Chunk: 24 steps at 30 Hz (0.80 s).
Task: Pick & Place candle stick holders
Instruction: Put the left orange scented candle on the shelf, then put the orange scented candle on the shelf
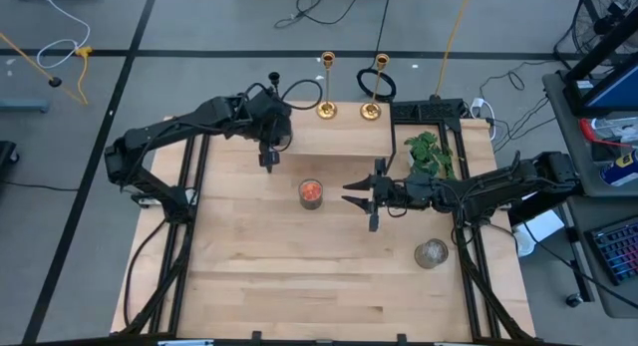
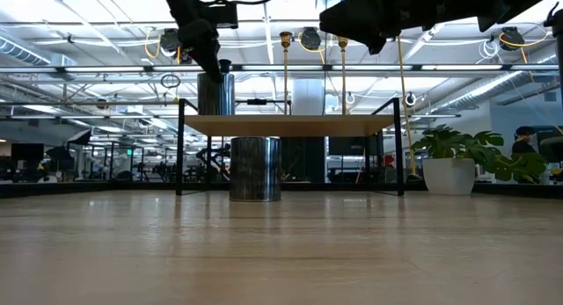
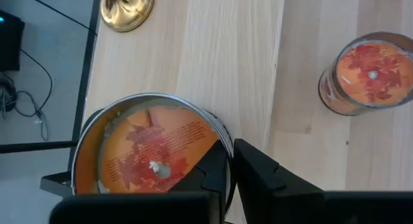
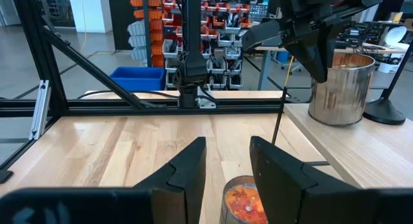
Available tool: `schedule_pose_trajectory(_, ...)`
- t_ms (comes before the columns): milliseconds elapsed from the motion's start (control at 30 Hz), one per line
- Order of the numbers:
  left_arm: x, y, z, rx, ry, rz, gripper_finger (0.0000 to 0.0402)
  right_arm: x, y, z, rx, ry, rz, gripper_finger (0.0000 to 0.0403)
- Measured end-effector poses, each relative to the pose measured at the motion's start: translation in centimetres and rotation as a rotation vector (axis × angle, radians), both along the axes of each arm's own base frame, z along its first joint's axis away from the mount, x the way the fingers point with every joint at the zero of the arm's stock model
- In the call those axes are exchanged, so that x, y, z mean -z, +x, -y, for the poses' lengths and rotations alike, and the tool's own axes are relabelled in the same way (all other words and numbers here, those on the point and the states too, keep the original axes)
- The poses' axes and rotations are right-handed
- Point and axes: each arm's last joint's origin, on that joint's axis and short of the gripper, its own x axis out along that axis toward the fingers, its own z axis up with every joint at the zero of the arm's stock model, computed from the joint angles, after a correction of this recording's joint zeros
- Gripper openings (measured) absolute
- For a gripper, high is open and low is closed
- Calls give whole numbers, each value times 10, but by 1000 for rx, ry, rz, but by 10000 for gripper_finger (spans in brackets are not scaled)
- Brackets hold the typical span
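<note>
Two gold candle stick holders [image 1: 326, 87] [image 1: 374, 87] stand on their round bases at the far edge of a raised wooden shelf [image 1: 339, 137]. A black holder [image 4: 386, 108] stands on the shelf just beyond a metal candle tin [image 3: 151, 156]. My left gripper [image 1: 269, 159] is over the shelf's left part, shut on that tin. My right gripper [image 1: 351, 193] is open and empty, level above the table and pointing left. A glass candle jar [image 1: 311, 193] stands just ahead of its fingers [image 4: 187, 166]. My left gripper holds the tin by its rim [image 3: 222, 153], on the side away from the gold holder's base [image 3: 126, 8]. One finger is inside the tin and one outside. The fingers come from above, pointing down. The tin stands upright with its bottom on the shelf [image 2: 215, 94].
A leafy plant [image 1: 429, 152] stands at the shelf's right end. A round glass piece [image 1: 431, 253] lies near the table's right edge. The shelf's black frame legs [image 2: 179, 151] stand on the table. The table's near half is bare wood.
</note>
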Motion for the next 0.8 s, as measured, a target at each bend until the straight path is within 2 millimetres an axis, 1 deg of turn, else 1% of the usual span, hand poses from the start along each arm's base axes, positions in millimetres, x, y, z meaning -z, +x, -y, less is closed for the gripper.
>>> schedule_pose_trajectory(133, -1, 2, -1, 0, 9, 16, 42, 1, 0, 0, -3, -5, -5, 116)
schedule_pose_trajectory(400, -4, 6, -3, 30, 53, 54, 114, 1, 0, 0, -3, -7, -6, 116)
schedule_pose_trajectory(500, -6, 8, -3, 34, 67, 84, 133, 2, 0, 0, -4, -8, -16, 116)
schedule_pose_trajectory(633, -10, 6, 2, 95, 105, 79, 142, 7, -1, 0, -4, -13, -68, 116)
schedule_pose_trajectory(800, -27, 1, 15, 117, 137, 165, 143, 11, -1, 0, -4, -10, -107, 116)
